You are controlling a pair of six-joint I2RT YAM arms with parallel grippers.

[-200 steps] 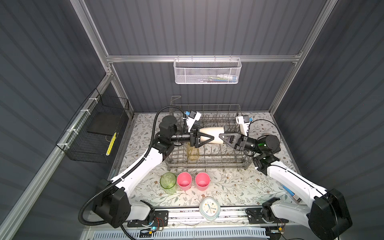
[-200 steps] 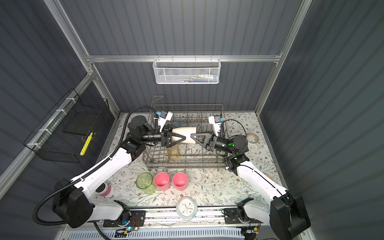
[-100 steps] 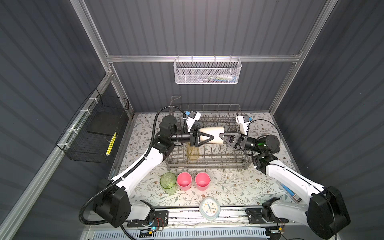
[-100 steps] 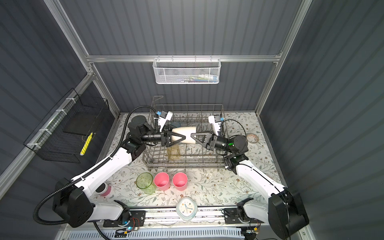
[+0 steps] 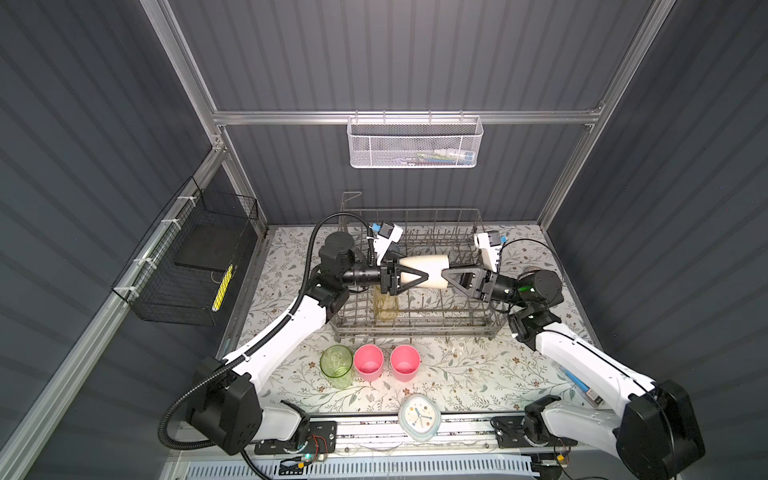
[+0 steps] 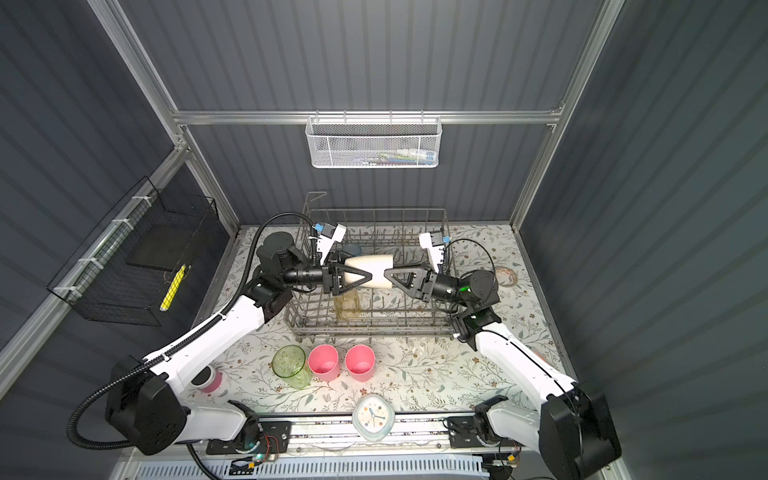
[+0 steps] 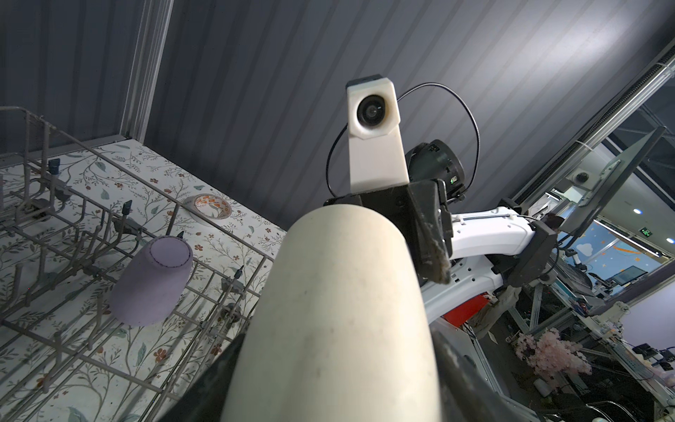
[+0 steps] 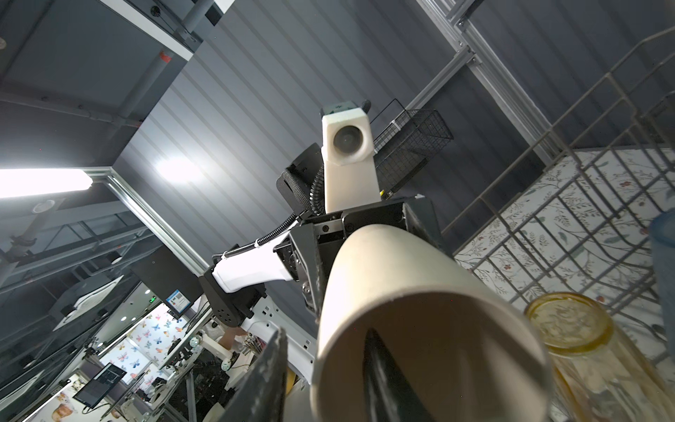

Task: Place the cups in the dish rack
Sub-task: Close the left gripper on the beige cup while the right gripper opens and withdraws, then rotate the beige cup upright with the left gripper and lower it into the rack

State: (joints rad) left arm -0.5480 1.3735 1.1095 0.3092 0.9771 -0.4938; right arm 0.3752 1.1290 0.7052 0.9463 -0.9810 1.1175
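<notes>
A beige cup (image 5: 428, 266) (image 6: 370, 270) lies sideways in the air above the dish rack (image 5: 415, 328) (image 6: 374, 330). My left gripper (image 5: 424, 272) (image 7: 328, 383) is shut on its base end, one finger on each side. My right gripper (image 5: 442, 272) (image 8: 325, 369) is open at the mouth end, one finger inside and one outside, clear of the rim. In the rack stand a yellow cup (image 5: 385, 305) (image 8: 584, 347), a lavender cup (image 7: 149, 281) and a blue cup (image 8: 663, 274). A green cup (image 5: 336, 365) and two pink cups (image 5: 368, 362) (image 5: 404, 361) stand in front of the rack.
A clock (image 5: 419, 422) lies at the table's front edge. A tape roll (image 6: 505, 276) sits right of the rack, a short pink cylinder (image 6: 208, 380) at front left. A white mesh basket (image 5: 415, 141) hangs on the back wall, a black wire basket (image 5: 187, 266) on the left wall.
My right gripper's fingers have parted from the beige cup's rim. The left gripper has narrowed onto the cup's base. Both arms have hardly moved.
</notes>
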